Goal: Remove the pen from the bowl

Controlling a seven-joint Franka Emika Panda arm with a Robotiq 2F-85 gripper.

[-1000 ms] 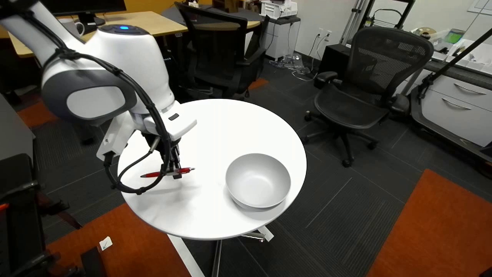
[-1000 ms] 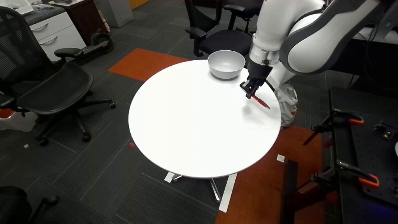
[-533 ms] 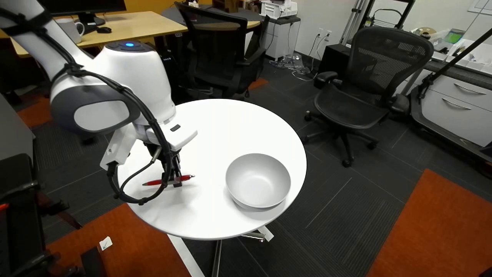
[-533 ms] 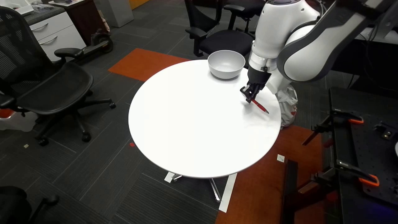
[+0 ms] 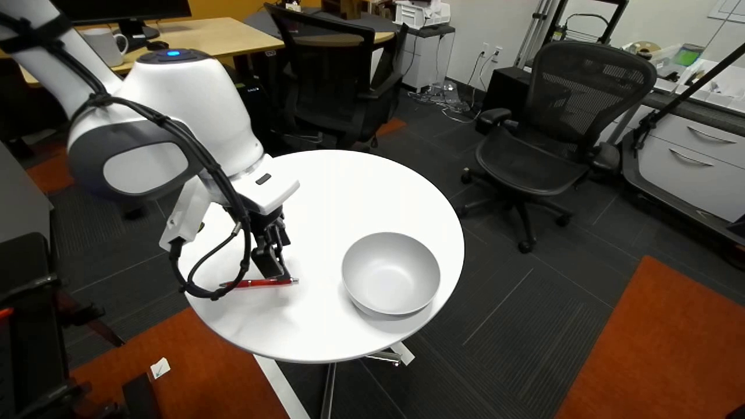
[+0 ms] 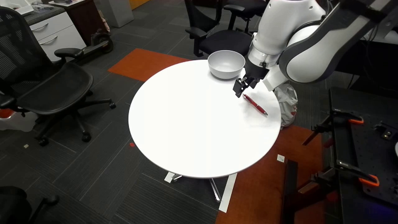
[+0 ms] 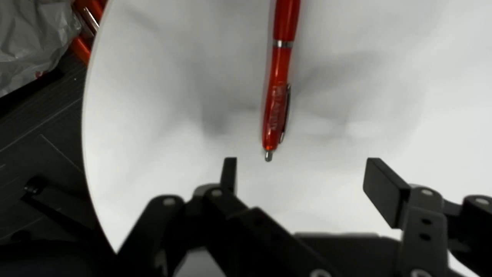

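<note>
The red pen (image 7: 276, 96) lies flat on the round white table (image 5: 349, 192), outside the bowl. Its clicker end points toward my gripper (image 7: 302, 181), whose black fingers stand wide apart with only bare table between them. In both exterior views the gripper hovers low over the clicker end of the pen (image 5: 262, 283), tilted. The pen (image 6: 255, 105) shows whole and unheld in an exterior view. Near the table's edge stands the grey-white bowl (image 5: 390, 273), upright, with nothing visible inside. The bowl (image 6: 226, 63) is out of the wrist view.
The table's rim (image 7: 85, 115) runs close beside the pen in the wrist view. A grey plastic bag (image 6: 287, 104) sits beyond that edge. Black office chairs (image 5: 559, 116) stand around the table, and a dark bench with orange clamps (image 6: 370, 180) is close by.
The gripper came down with the pen, then opened. The pen now rests on the table, and the gripper has tilted and shifted toward its clicker end. The bowl has not moved.
</note>
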